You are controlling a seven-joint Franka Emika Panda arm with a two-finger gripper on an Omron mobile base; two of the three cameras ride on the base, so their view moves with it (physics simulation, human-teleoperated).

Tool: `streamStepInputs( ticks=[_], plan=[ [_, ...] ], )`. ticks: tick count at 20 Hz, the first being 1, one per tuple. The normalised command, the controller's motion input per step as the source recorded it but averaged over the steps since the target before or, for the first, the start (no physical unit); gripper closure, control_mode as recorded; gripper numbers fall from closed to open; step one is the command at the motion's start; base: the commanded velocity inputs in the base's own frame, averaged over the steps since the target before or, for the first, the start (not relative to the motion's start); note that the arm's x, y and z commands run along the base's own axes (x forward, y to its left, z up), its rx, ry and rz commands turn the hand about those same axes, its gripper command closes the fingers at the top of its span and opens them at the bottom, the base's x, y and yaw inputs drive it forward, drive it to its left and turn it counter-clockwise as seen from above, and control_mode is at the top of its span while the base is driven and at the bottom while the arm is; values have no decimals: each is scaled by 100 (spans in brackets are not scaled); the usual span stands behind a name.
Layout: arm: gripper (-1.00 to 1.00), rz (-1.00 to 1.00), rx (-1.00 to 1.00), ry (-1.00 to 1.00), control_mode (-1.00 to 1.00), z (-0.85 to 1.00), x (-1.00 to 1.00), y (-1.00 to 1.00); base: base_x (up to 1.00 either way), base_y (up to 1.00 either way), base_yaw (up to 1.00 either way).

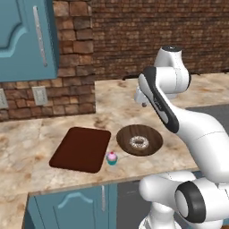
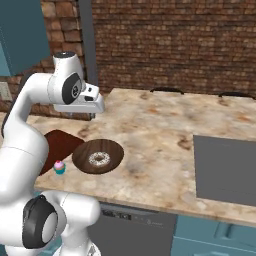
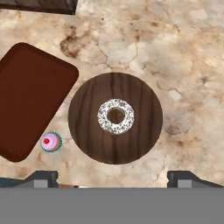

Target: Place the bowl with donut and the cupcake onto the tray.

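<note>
Bowl (image 3: 115,118) w/ donut (image 3: 116,116) sits straight below your tool (image 3: 112,180), jaws spread wide, nothing held; tray (image 3: 30,98) lies just beside it, cupcake (image 3: 51,142) between.

Iced donut (image 3: 116,116) in wooden bowl (image 3: 87,131), cupcake (image 3: 51,141) beside tray (image 3: 30,100)
</note>
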Motion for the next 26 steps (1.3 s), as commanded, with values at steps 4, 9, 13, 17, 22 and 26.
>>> streamStepInputs(
  ticks=[4, 9, 13, 17, 22, 26],
  plan=[
    [-100, 0, 0, 0, 100, 0, 0, 0, 25, 45, 0],
    [-100, 0, 0, 0, 100, 0, 0, 0, 34, 33, 0],
    [-100, 0, 0, 0, 100, 0, 0, 0, 40, 31, 0],
    [-100, 0, 0, 0, 100, 0, 0, 0, 33, 29, 0],
    [-100, 0, 0, 0, 100, 0, 0, 0, 9, 34, 0],
    [-100, 0, 0, 0, 100, 0, 0, 0, 0, 41, 0]
  ],
)
